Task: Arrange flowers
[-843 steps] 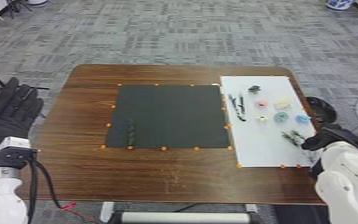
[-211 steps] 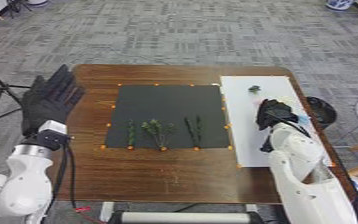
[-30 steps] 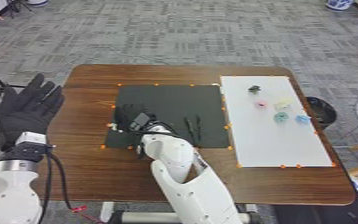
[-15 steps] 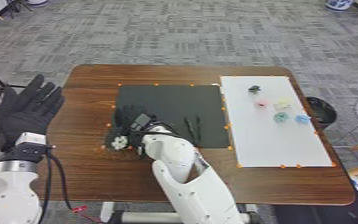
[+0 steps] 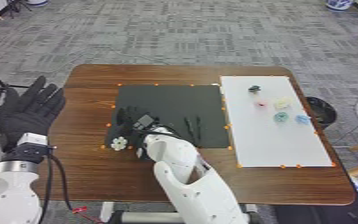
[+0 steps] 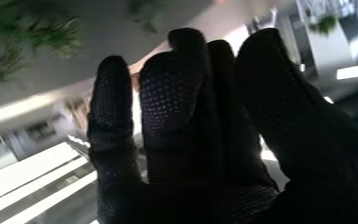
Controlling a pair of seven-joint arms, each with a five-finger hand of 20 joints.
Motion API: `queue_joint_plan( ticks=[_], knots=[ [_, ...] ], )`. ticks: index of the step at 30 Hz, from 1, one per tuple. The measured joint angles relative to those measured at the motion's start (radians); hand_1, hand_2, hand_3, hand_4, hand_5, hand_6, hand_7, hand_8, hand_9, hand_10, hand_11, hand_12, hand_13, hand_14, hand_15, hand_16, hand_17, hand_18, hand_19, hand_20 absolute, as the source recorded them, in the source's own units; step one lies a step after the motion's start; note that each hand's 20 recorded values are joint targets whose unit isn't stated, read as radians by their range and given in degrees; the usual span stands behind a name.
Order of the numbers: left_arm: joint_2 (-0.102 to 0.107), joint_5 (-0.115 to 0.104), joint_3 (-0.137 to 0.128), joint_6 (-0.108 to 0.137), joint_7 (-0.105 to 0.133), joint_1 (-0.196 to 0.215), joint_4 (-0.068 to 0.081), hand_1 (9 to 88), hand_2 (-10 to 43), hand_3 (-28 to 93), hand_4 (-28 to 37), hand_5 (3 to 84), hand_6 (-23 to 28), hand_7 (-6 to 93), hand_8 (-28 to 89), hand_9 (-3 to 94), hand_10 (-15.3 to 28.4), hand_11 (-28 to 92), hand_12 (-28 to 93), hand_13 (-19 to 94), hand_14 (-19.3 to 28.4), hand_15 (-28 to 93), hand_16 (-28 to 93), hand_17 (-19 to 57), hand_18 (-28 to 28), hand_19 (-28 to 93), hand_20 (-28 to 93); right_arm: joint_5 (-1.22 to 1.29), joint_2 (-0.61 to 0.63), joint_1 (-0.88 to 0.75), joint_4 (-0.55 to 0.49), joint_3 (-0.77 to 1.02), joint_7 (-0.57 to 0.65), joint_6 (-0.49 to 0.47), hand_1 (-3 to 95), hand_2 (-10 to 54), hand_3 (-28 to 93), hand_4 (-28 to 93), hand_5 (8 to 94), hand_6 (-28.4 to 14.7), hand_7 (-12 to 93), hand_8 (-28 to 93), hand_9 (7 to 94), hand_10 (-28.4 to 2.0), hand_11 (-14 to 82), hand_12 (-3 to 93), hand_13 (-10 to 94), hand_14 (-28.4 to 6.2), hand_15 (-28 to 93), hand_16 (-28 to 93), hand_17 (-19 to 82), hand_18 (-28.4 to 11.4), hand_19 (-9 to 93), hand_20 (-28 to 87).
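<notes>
Flowers lie in two places on the brown wooden table (image 5: pixel 87 170). A white flower (image 5: pixel 119 144) sits left of centre in the head view, at the lower left corner of the black mat (image 5: pixel 171 97). The others rest on the white sheet (image 5: pixel 282 150) in the right part of the frame: a pink flower (image 5: pixel 262 104) and a cream flower (image 5: pixel 283 103) side by side, with a teal flower (image 5: pixel 281 117) and a blue flower (image 5: pixel 302 119) below them. A dark green piece (image 5: pixel 254 89) lies above these, near the sheet's top.

The right hand (image 5: pixel 138 121) is over the left part of the mat, just above the white flower in the frame. Its fingers are extended and loose, gripping nothing; the right wrist view shows them straight, with green foliage (image 6: pixel 24 42) beyond. Dark stems (image 5: pixel 193 129) lie on the mat to the right of this hand.

At the left edge of the frame, the left hand (image 5: pixel 29 117) is beside the table, empty, its fingers straight and spread.
</notes>
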Motion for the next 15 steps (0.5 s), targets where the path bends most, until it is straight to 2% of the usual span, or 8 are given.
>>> queue_joint_plan(
  ticks=[2, 3, 5, 8, 11, 15],
  knots=[
    [-0.006, -0.003, -0.007, -0.003, -0.011, 0.001, 0.001, 37.8, 21.4, 31, -28.3, 39.5, 10.9, 3.8, -6, 29.9, 18.4, 15, 7, 18, 15.9, 17, -6, -11.2, 13.6, 34, 5, 0.076, 0.027, 0.002, -0.039, -0.018, 0.039, -0.002, 50.7, -5.3, 69, -24, 58.7, -2.7, 18, -13, 64.3, -11.6, 18.9, 16.6, 70, -6.3, 65, 32, 31, -19.3, 72, 28],
    [-0.01, -0.005, -0.011, -0.006, -0.016, 0.003, 0.002, 41.6, 23.5, 16, -25.6, 39.3, 10.9, 2.3, -6, 29.9, 18.1, 12, 8, 18, 15.6, 15, -5, -10.1, 13.5, 32, 5, 0.107, 0.04, 0.002, -0.061, -0.022, 0.054, -0.003, 50.8, -5.8, 69, -24, 58.7, -2.7, 18, -13, 64.2, -11.7, 19.0, 16.4, 70, -6.5, 66, 32, 31, -19.4, 72, 28],
    [-0.015, -0.01, -0.021, -0.015, -0.026, 0.007, 0.004, 43.4, 26.1, -2, -16.9, 39.0, 11.0, 0.4, -5, 30.1, 17.7, 10, 9, 19, 15.3, 12, -3, -8.8, 13.7, 30, 7, 0.158, 0.068, 0.003, -0.109, -0.023, 0.078, -0.003, 50.5, -6.5, 71, -24, 59.1, -2.8, 18, -13, 64.2, -11.8, 19.2, 16.2, 69, -6.9, 66, 31, 30, -19.5, 72, 28],
    [-0.015, -0.03, -0.04, -0.03, -0.031, 0.024, 0.006, 43.6, 26.6, -10, -13.8, 38.4, 10.8, -0.4, -5, 30.0, 17.1, 9, 10, 20, 15.1, 11, -2, -8.1, 13.7, 28, 7, 0.218, 0.107, 0.007, -0.171, -0.012, 0.1, -0.003, 49.1, 0.7, 71, -25, 61.2, -3.2, 16, -7, 66.3, -11.6, 18.8, 17.1, 68, -8.4, 70, 31, 30, -19.6, 72, 30],
    [-0.015, -0.057, -0.071, -0.035, -0.03, 0.056, 0.005, 43.5, 26.3, -11, -12.5, 38.4, 10.6, -0.3, -5, 30.0, 16.8, 9, 10, 20, 15.1, 11, -2, -8.1, 13.7, 28, 8, 0.277, 0.124, 0.009, -0.205, 0.029, 0.093, -0.033, 48.5, 7.3, 69, -24, 63.5, -4.5, 15, -4, 67.5, -12.0, 18.7, 17.6, 68, -9.5, 72, 31, 29, -19.7, 73, 32],
    [-0.015, -0.077, -0.103, -0.033, -0.026, 0.092, 0.004, 43.7, 26.3, -11, -12.5, 38.3, 10.4, 0.5, -4, 30.4, 16.7, 10, 10, 20, 15.3, 11, -2, -8.0, 13.7, 28, 8, 0.31, 0.121, 0.015, -0.234, 0.078, 0.067, -0.244, 44.3, 10.5, 69, -21, 64.4, -5.6, 13, -5, 66.5, -13.2, 17.6, 17.0, 68, -10.1, 73, 32, 28, -20.0, 73, 34]
  ],
)
